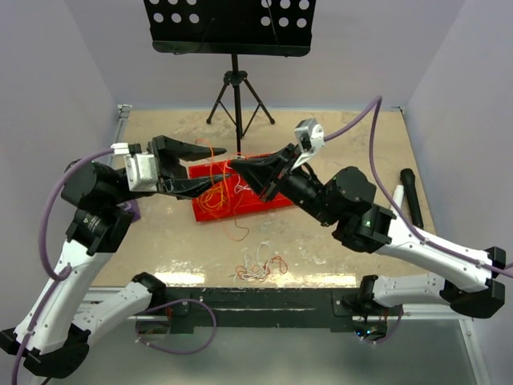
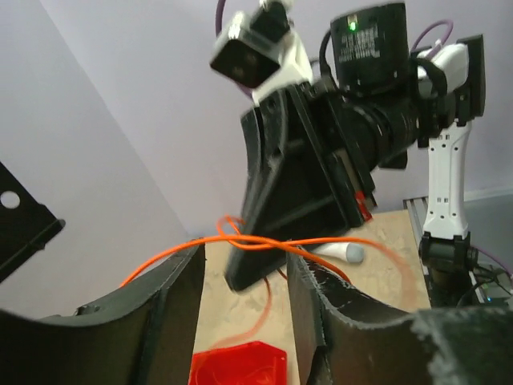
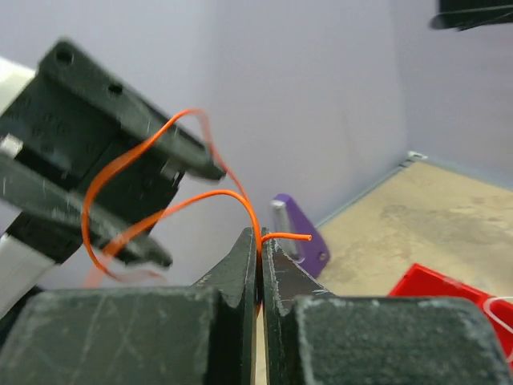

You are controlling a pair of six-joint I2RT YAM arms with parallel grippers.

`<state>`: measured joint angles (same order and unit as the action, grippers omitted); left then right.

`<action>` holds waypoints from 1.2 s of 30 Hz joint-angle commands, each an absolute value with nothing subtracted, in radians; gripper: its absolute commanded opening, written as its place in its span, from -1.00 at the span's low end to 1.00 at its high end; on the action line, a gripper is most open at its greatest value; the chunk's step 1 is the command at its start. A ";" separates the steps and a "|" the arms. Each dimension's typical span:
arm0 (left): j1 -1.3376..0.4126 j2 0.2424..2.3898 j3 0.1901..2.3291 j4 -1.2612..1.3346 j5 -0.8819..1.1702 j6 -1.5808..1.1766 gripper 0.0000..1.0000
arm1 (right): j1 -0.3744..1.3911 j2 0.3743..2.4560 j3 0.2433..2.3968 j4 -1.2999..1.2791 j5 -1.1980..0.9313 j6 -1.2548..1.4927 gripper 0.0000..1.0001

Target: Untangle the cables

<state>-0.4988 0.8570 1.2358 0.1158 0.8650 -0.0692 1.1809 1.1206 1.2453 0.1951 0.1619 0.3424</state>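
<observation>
Over the red tray (image 1: 272, 196) the two arms are meeting in mid-air. The right gripper (image 3: 258, 241) is pinching one orange wire (image 3: 253, 218) at its very tips. From there the wire is running across toward the left gripper (image 1: 216, 166), the nearer free tool, passing through its spread jaws. The other cables (image 1: 215, 196) are lying in the tray and on the table. The wire's far end is lost in blur.

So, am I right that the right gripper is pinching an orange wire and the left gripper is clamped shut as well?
Not quite. The left gripper is open, its fingers apart with the orange wire crossing the gap, as the left wrist view shows. The right gripper is indeed pinching an orange wire.
</observation>
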 commanded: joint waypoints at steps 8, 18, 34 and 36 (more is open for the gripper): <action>-0.495 0.801 1.154 -0.287 0.755 0.328 0.97 | 1.086 1.147 1.519 -0.118 0.512 0.249 -1.00; -0.495 0.738 0.970 -0.541 0.792 0.529 1.00 | 1.022 1.203 1.522 -0.100 0.646 0.210 -1.00; -0.497 0.689 0.908 -0.400 0.782 0.402 0.97 | 0.894 1.259 1.232 0.199 0.842 0.092 -1.00; -0.495 0.687 0.902 -0.384 0.781 0.391 0.96 | 0.871 1.273 1.204 0.250 0.845 0.078 -1.00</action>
